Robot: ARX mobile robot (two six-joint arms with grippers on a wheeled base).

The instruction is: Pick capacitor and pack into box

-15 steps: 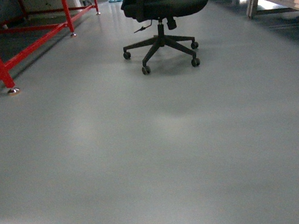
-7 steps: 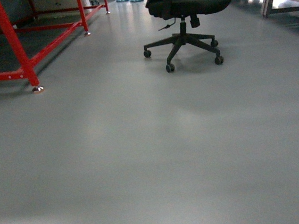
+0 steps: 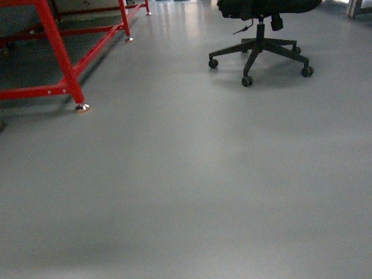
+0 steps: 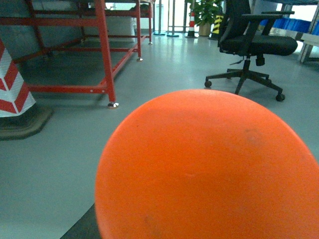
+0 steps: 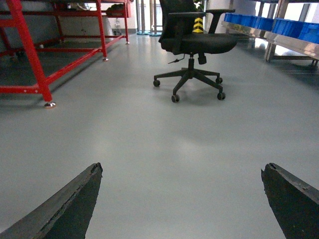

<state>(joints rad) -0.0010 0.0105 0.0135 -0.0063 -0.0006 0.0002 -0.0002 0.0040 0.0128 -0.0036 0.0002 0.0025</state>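
Note:
The capacitor fills the lower part of the left wrist view as a big, blurred orange rounded shape right in front of the lens. It sits where my left gripper's jaws are, held there above the floor. Of that gripper only a dark sliver of one finger shows at the bottom left. My right gripper hangs open above bare grey floor, its two dark fingertips far apart and nothing between them. The box is out of view. Neither gripper shows in the head view.
A red steel frame stands at the left. A black wheeled office chair is ahead on the right. A red-and-white striped post on a dark base is at the far left. Blue crates sit on a metal rack at the right.
The head view has swung left: the chair and the red frame have both slid to the right in the picture, and a dark base has come in at the left edge.

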